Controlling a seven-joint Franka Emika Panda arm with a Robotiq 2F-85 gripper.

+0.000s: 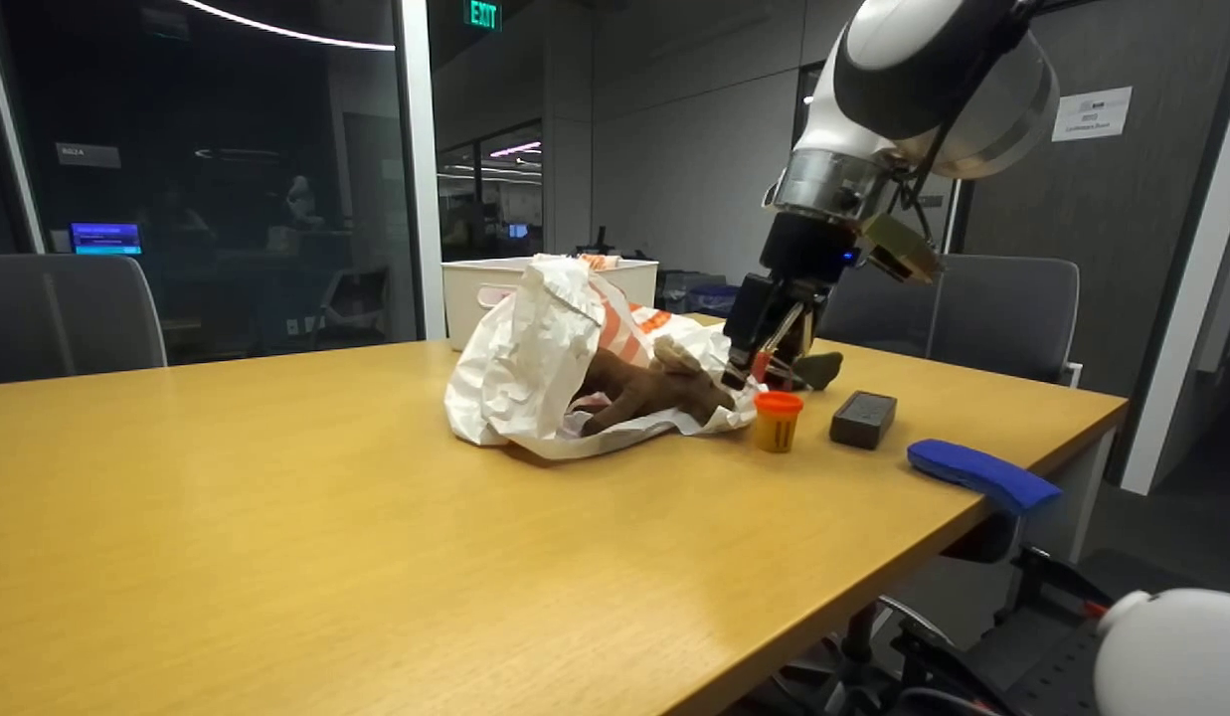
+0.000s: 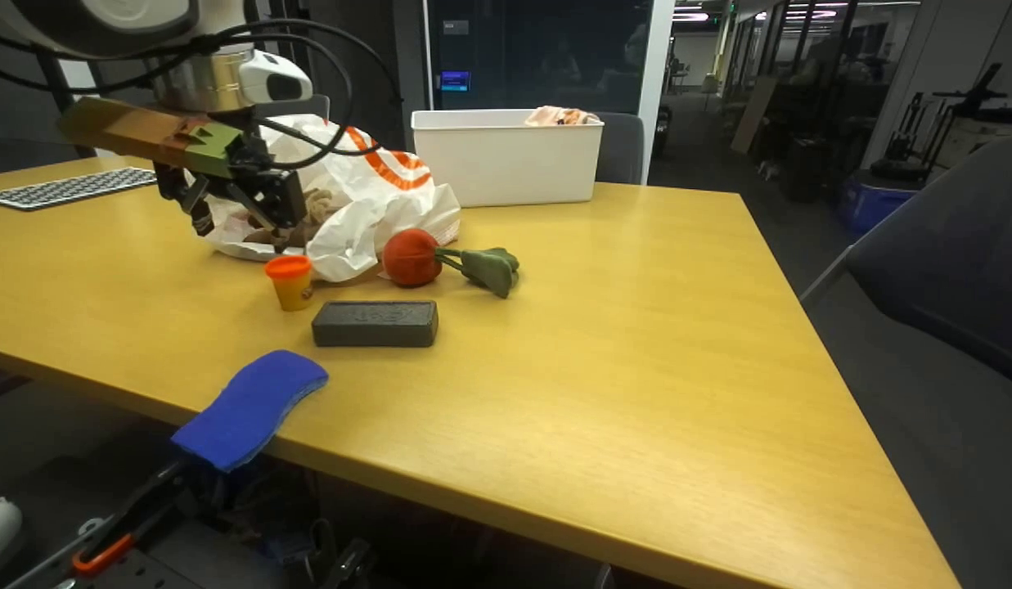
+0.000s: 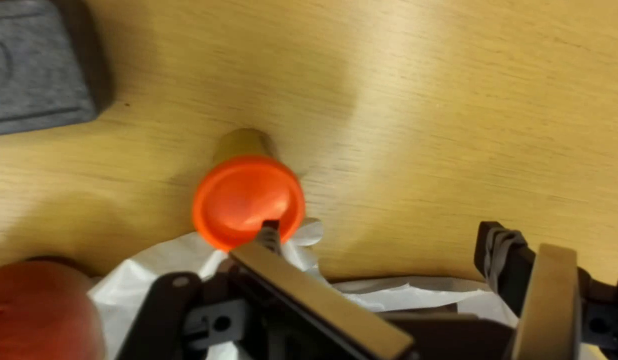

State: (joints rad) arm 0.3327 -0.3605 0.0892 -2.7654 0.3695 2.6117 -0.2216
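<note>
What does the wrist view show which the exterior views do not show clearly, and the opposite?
Clear only in the wrist view: grey bands around the ends of the fingers, and the recess in the orange lid.

Only in both exterior views: the white bin, the blue pad and the green leaves of the red toy vegetable.

Shared: that vegetable's red body, the yellow tub, dark grey eraser, white bag, table and fingers.
</note>
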